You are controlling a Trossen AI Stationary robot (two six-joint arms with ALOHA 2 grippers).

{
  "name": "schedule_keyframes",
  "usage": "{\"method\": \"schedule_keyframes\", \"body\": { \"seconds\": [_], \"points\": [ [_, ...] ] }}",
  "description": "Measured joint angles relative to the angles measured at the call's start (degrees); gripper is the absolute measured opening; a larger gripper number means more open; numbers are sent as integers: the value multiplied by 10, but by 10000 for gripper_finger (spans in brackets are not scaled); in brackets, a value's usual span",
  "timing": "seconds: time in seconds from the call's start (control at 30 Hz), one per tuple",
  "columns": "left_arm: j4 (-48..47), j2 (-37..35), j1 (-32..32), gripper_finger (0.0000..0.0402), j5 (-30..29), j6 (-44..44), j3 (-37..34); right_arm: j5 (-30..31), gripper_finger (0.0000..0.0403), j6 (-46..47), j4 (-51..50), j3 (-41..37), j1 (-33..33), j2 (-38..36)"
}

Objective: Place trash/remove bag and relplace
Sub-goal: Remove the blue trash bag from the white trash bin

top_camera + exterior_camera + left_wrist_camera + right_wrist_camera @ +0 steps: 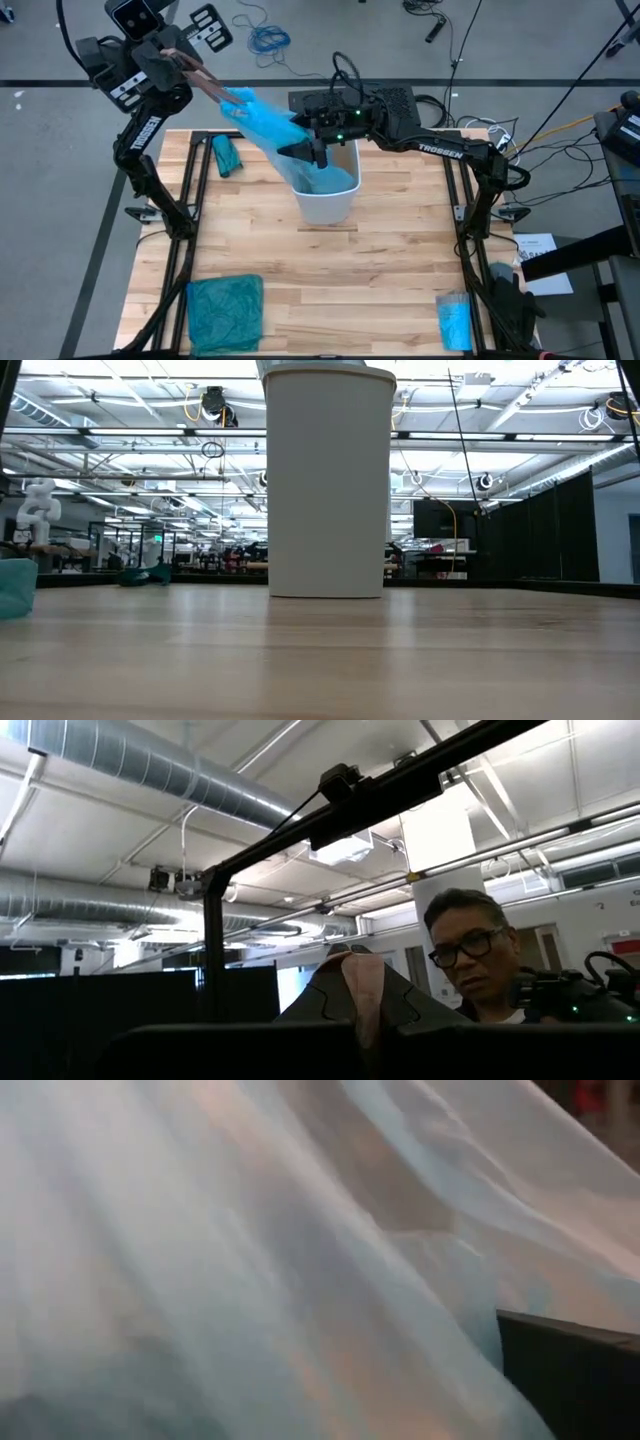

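Sky-blue translucent plastic liner (268,120) (222,93) stretches from the white plastic bin (328,200) at the table's far centre up to the left gripper, whose fingers are pinched shut on its upper end. Right gripper (312,150) hangs over the bin's rim, jaws spread wide, against the liner; it grips nothing. Film fills the right wrist view, and the bin's contents are hidden.

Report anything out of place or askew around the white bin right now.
The light-blue bag is half out of the white bin: stretched slantwise up to the shut left gripper, its lower end still inside. The open right gripper sits at the bin's rim against the film. A darker teal bag lies crumpled at the table's near-left corner.
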Motion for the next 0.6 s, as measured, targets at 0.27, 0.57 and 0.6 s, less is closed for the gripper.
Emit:
{"method": "schedule_keyframes", "body": {
  "seconds": [0.27,0.57,0.6],
  "points": [
    [-4,0,0,0,8,4,0,-47,345,25,56,0,5,-29],
    [-45,0,6,0,8,40,0,-45,345,5,36,0,4,-84],
    [-54,0,10,0,8,41,0,-44,345,0,24,0,4,-91]
  ]
}}
